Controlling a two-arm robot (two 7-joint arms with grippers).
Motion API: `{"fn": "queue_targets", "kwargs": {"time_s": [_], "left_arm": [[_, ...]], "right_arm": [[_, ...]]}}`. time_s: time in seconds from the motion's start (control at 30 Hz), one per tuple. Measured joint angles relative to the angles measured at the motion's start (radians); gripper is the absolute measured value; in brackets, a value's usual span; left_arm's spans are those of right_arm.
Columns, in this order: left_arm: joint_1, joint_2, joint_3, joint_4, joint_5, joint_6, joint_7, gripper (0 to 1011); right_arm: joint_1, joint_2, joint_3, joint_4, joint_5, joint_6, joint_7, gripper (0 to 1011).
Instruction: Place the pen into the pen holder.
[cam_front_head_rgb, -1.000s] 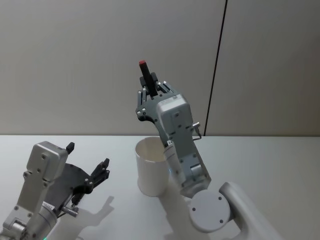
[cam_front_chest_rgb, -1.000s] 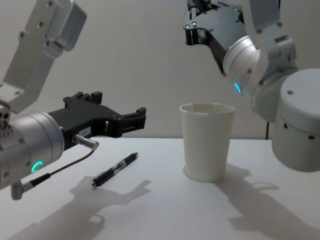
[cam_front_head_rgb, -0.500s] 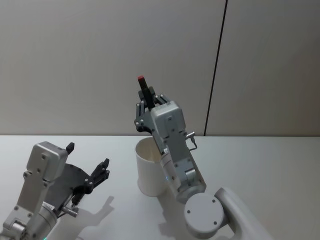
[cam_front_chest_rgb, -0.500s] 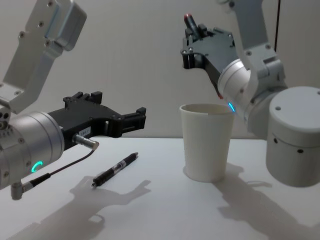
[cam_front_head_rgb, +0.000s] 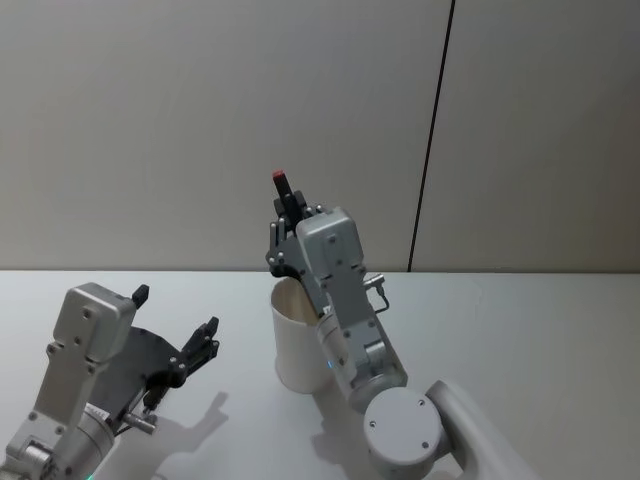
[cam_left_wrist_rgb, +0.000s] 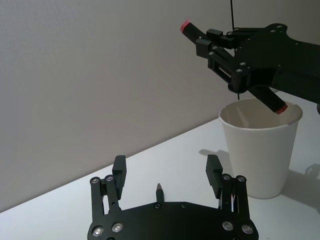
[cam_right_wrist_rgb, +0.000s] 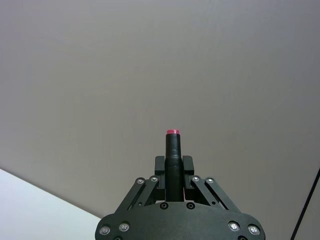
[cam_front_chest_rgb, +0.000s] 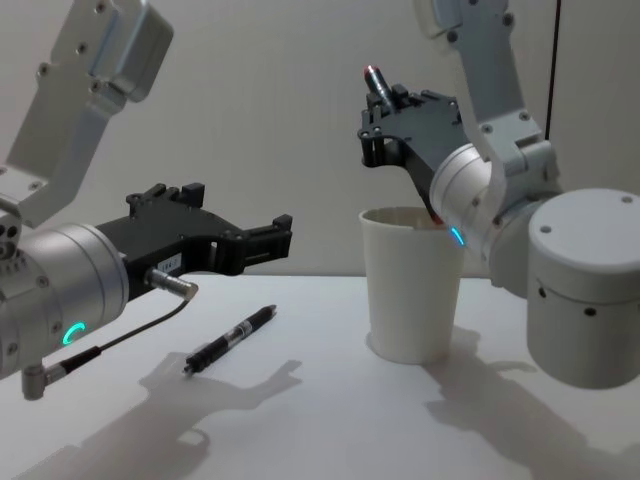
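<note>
My right gripper (cam_front_head_rgb: 290, 212) is shut on a black pen (cam_front_head_rgb: 283, 190) with red ends, held tilted over the pen holder (cam_front_head_rgb: 296, 352), an off-white paper cup. In the left wrist view the pen (cam_left_wrist_rgb: 194, 34) slants down through the right gripper (cam_left_wrist_rgb: 227, 47), and its lower end sits just over the cup's (cam_left_wrist_rgb: 260, 150) rim. The chest view shows the same pen (cam_front_chest_rgb: 376, 82), right gripper (cam_front_chest_rgb: 388, 112) and cup (cam_front_chest_rgb: 410, 290). From the right wrist the pen (cam_right_wrist_rgb: 173, 150) stands between the fingers of the right gripper (cam_right_wrist_rgb: 173, 166). My left gripper (cam_front_head_rgb: 176, 310) (cam_left_wrist_rgb: 166, 162) (cam_front_chest_rgb: 240, 212) hangs open to the cup's left.
A second black pen (cam_front_chest_rgb: 230, 340) lies flat on the white table (cam_front_chest_rgb: 330, 420) below my left gripper, left of the cup; its tip (cam_left_wrist_rgb: 159, 189) shows between the left fingers. A grey wall stands close behind the table.
My right gripper has come down with the pen, bringing its lower end to the cup's rim. The left arm and the pen on the table have not moved.
</note>
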Motion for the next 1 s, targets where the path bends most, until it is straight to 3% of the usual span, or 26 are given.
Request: {"fn": "queue_targets", "kwargs": {"time_s": [0.5, 0.73, 0.8, 1.0], "left_arm": [[0.000, 0.000, 0.000, 0.000, 0.000, 0.000, 0.000, 1003], [0.000, 0.000, 0.000, 0.000, 0.000, 0.000, 0.000, 1003], [0.000, 0.000, 0.000, 0.000, 0.000, 0.000, 0.000, 1003], [0.000, 0.000, 0.000, 0.000, 0.000, 0.000, 0.000, 1003]], "right_arm": [[0.003, -0.013, 0.007, 0.015, 0.004, 0.024, 0.019, 208], [0.003, -0.015, 0.008, 0.017, 0.004, 0.027, 0.023, 393], [0.003, -0.016, 0.009, 0.018, 0.004, 0.028, 0.024, 506], [0.004, -0.017, 0.009, 0.018, 0.005, 0.030, 0.025, 670]]}}
